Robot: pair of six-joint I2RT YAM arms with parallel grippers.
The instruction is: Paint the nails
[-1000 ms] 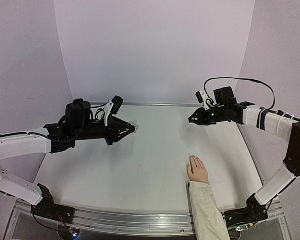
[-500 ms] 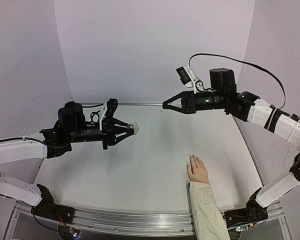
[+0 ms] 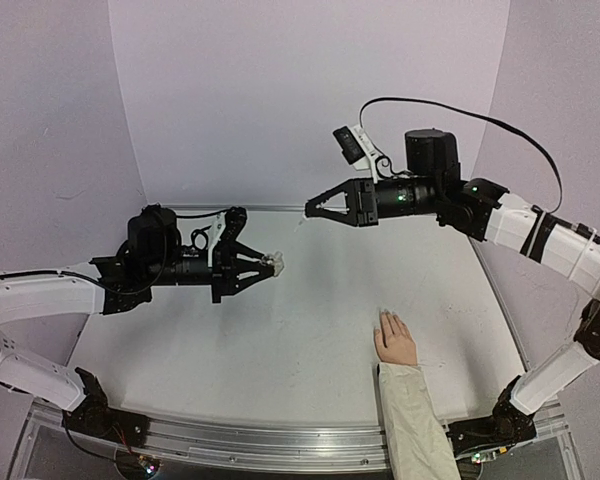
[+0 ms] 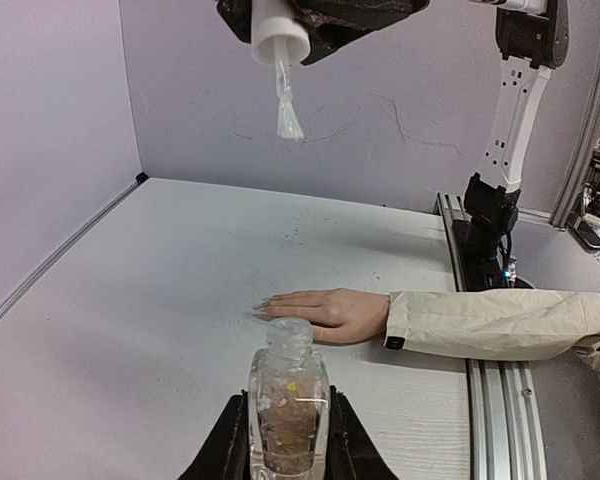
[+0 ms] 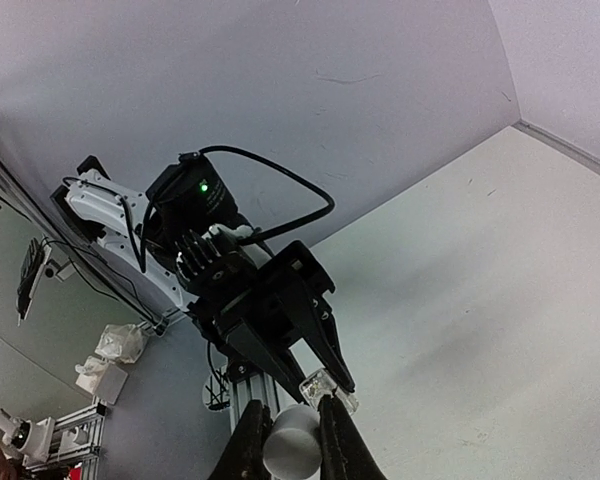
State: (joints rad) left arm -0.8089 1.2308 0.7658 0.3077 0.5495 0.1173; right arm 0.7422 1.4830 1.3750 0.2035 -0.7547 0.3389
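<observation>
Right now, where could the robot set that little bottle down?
Bare table stretches from the left wall across to the hand, under the left gripper holding the bottle. More lies beyond the hand, toward the back wall. It's narrowest between the sleeve and the right rail.

Nails are way too tiny to make out from above. Sleeve runs off the bottom edge, and the bottle base and white cap get cropped in the wrist views.

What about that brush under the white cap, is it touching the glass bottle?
Apart. The left wrist view shows the brush hanging in the air, well above the bottle, with a plain gap between them.
</observation>
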